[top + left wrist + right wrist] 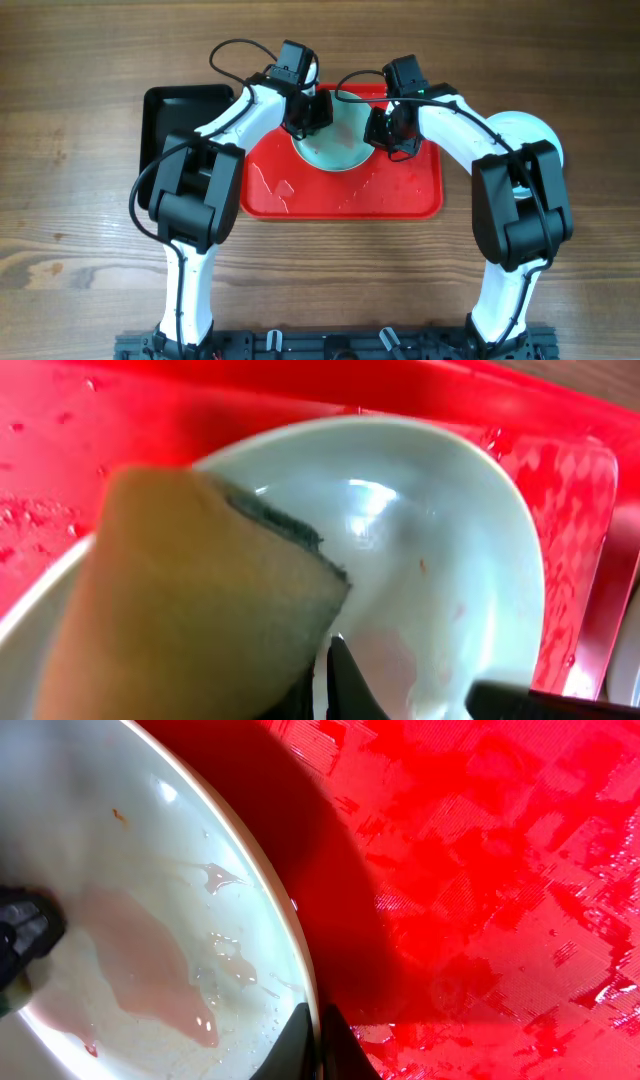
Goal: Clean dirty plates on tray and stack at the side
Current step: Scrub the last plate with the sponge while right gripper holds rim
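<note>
plate: pale blue plate (338,140) lies on the far side of the tray (330,195), mid-table toward the far edge
left claw: left gripper (305,112) clamped on a sponge (190,610), pressed into the plate to scrub
right claw: right gripper (385,128) narrow, looks pinched on the plate rim to steady it; view cut off
dirt: pinkish watery smear (150,970) in the well, so wiping not done
stack: white plate (530,128) off-tray toward the right edge, likely the stack spot

We see a glossy red plastic tray (400,195) beaded with water, a smooth glazed plate (440,540) filmed wet, a soft tan sponge (190,610) with a rough dark face, a matt grained wood table (80,240).
</note>
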